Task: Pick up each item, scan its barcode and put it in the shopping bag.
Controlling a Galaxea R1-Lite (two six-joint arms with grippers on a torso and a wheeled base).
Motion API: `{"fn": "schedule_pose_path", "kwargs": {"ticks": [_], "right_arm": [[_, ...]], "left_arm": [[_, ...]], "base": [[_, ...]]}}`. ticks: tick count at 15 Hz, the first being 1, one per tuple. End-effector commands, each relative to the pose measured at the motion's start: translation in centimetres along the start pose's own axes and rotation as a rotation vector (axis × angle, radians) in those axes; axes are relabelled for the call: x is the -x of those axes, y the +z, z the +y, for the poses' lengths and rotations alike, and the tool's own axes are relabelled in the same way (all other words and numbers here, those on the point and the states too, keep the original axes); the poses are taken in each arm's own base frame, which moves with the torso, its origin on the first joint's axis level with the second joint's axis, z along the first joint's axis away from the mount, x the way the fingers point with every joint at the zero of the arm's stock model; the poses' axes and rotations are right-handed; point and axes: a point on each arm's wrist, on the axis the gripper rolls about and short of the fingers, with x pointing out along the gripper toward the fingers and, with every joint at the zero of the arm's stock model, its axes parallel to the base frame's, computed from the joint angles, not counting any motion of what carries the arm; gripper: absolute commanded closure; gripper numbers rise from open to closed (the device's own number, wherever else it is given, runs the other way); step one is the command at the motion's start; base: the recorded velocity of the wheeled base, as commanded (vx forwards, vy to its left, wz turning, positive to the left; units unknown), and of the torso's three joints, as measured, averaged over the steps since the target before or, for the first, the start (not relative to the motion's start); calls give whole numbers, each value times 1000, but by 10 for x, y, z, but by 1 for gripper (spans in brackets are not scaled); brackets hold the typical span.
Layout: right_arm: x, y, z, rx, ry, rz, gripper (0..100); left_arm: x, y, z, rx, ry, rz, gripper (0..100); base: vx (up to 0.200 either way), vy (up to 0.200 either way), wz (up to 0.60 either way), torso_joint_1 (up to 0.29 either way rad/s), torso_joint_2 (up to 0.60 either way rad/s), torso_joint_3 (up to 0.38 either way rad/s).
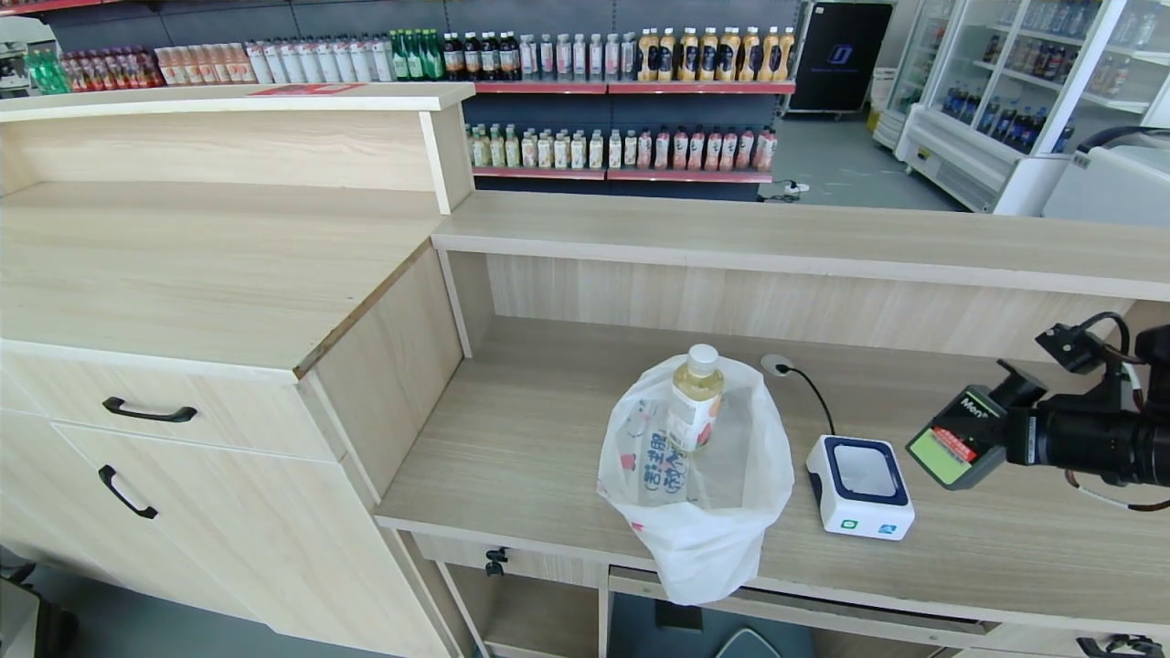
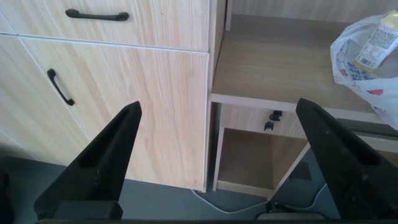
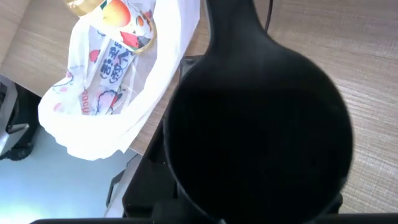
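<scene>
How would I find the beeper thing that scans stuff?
Look at the low wooden counter. To the right of the white shopping bag sits the scanner, a small white box. Only it has a blue-framed glass window on top and a black cable.

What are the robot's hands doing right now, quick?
Left gripper: open, holding nothing.
Right gripper: closed, holding a dark package.

We are looking at a shop from behind its wooden checkout counter (image 1: 548, 439). Bottled drinks (image 1: 713, 53) are lining the shelves (image 1: 548, 89) across the aisle. What are probably glass-door coolers (image 1: 1005, 91) are standing far right, and a barcode scanner (image 1: 859, 484) is sitting beside a shopping bag (image 1: 695, 521).
</scene>
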Motion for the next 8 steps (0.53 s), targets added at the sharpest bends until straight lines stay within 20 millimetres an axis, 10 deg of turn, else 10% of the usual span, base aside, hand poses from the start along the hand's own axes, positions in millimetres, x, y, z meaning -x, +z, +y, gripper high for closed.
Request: {"fn": "schedule_pose_path", "kwargs": {"ticks": [1, 8], "right_arm": [[-8, -7, -4, -10, 28, 16, 100], [-25, -13, 0, 23, 111, 23, 100]], "left_arm": [[0, 0, 0, 0, -1, -1, 0], [0, 0, 0, -1, 1, -1, 0]], "base": [[0, 0, 0, 0, 0, 0], [0, 0, 0, 0, 0, 0]]}}
